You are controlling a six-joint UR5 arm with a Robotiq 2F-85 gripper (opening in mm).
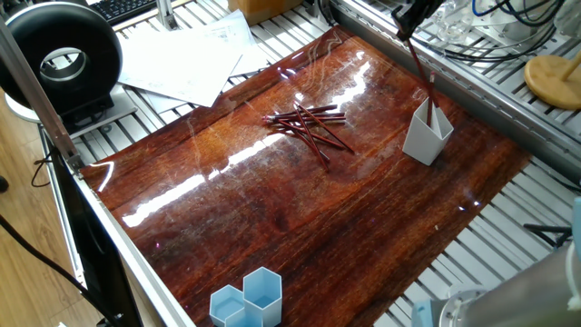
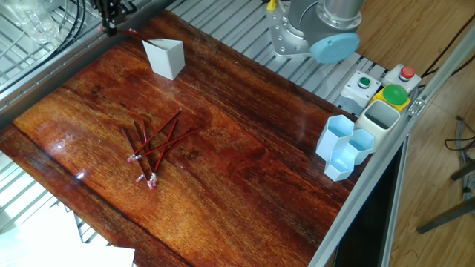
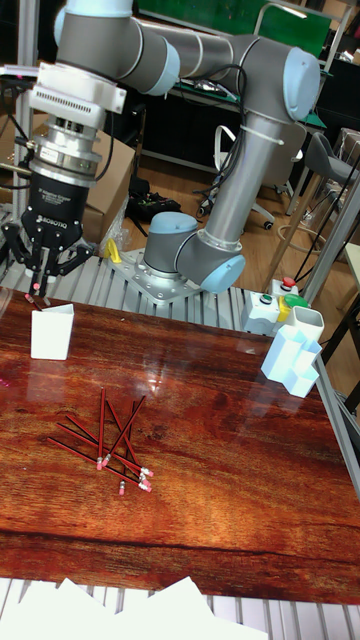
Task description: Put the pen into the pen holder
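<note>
One fixed view
Gripper (image 1: 413, 20): seen at the top edge, mostly cut off; closed on the upper end of the pen (image 1: 421, 73).
Pen: held slanted, its lower end reaching down to the open top of the pen holder (image 1: 428, 135); whether the tip is inside cannot be told.
Pen holder: stood on the wooden table (image 1: 309, 218), right of the pile of pens (image 1: 309, 124).

The other fixed view
Gripper (image 2: 111, 16): found at the top left, dark against cables, hard to make out.
Pen (image 2: 130, 31): its red shaft is shown, up and left of the pen holder (image 2: 165, 57).
Blue cups (image 2: 344, 144): grouped at the right table edge.

Tall fixed view
Gripper (image 3: 41, 277): fingers clamped around the pen (image 3: 36, 296), just above the pen holder (image 3: 51, 332).
Pen: mostly hidden by the fingers; its end hangs by the holder's left rim.
Pile of pens (image 3: 108, 445): spread lower on the table.
</note>
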